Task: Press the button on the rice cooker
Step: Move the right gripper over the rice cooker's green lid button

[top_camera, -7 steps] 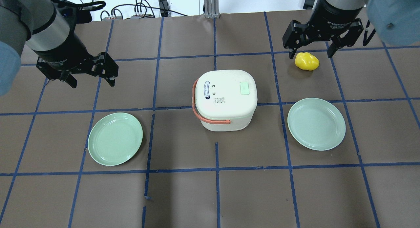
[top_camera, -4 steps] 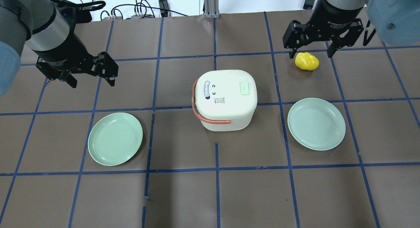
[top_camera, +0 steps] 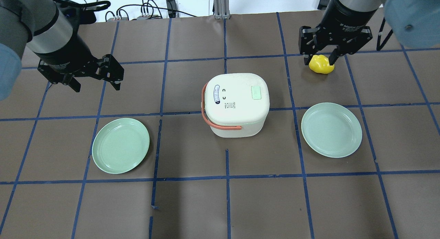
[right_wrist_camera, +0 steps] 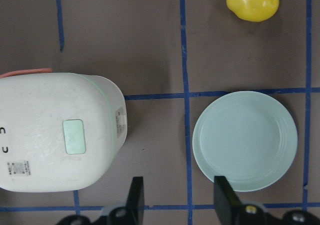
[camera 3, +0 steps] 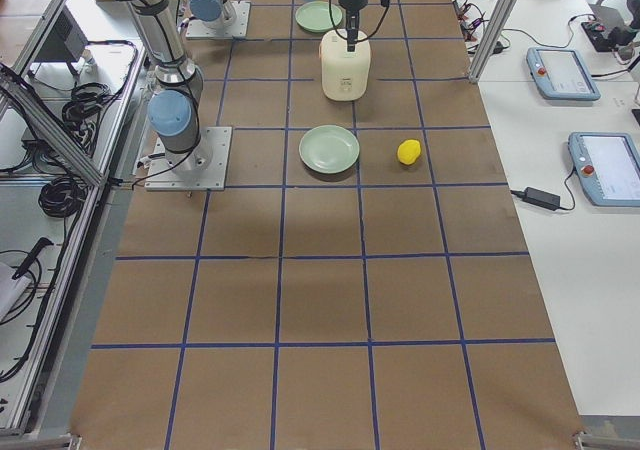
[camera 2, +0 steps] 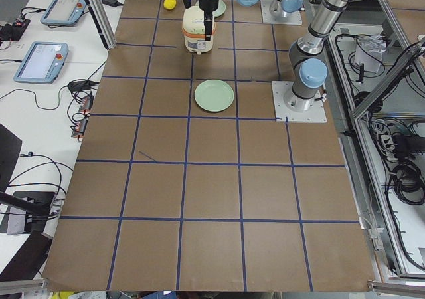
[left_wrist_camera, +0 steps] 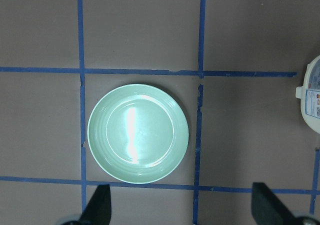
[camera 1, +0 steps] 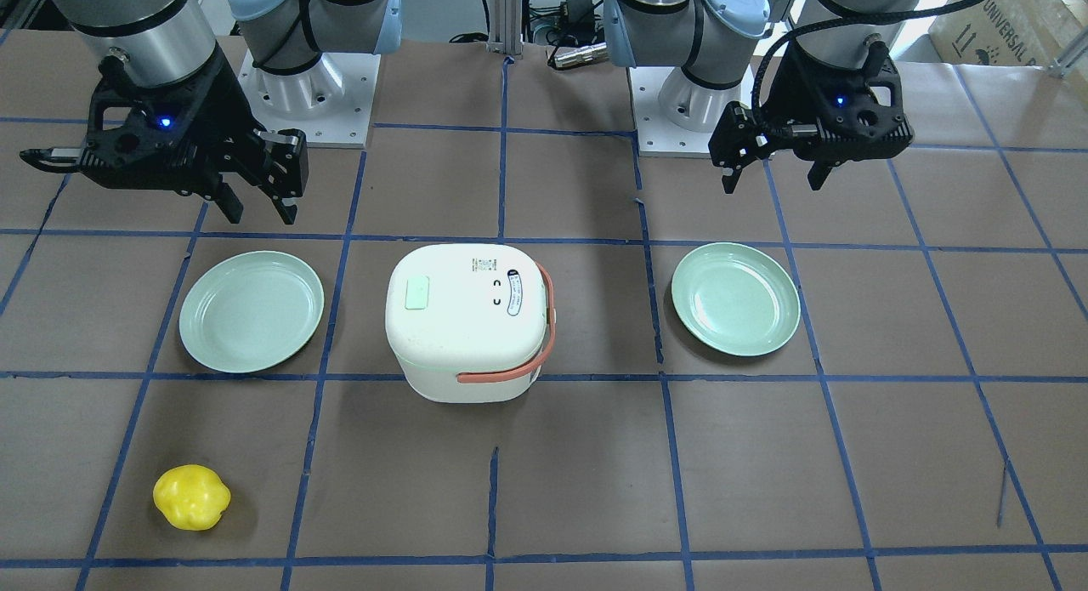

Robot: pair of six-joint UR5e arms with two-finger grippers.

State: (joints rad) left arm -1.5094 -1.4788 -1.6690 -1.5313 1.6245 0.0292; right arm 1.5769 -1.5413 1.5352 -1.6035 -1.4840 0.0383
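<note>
The white rice cooker (top_camera: 235,105) with an orange handle stands in the middle of the table, lid shut. Its pale green button (top_camera: 256,92) is on the lid's right side and also shows in the right wrist view (right_wrist_camera: 74,136). My right gripper (top_camera: 318,62) hangs high at the far right, away from the cooker. Its jaws are narrowed but still apart and empty. My left gripper (top_camera: 97,87) hangs wide open and empty at the far left, above a green plate (left_wrist_camera: 138,133).
Two green plates lie left (top_camera: 120,145) and right (top_camera: 331,130) of the cooker. A yellow toy fruit (camera 1: 191,497) lies at the far right, seen under my right gripper in the overhead view. The arm bases (camera 1: 306,89) stand at the robot's edge.
My right gripper's jaws have drawn closer together and the wrist has turned slightly. The left arm, the cooker and the plates have not moved.
</note>
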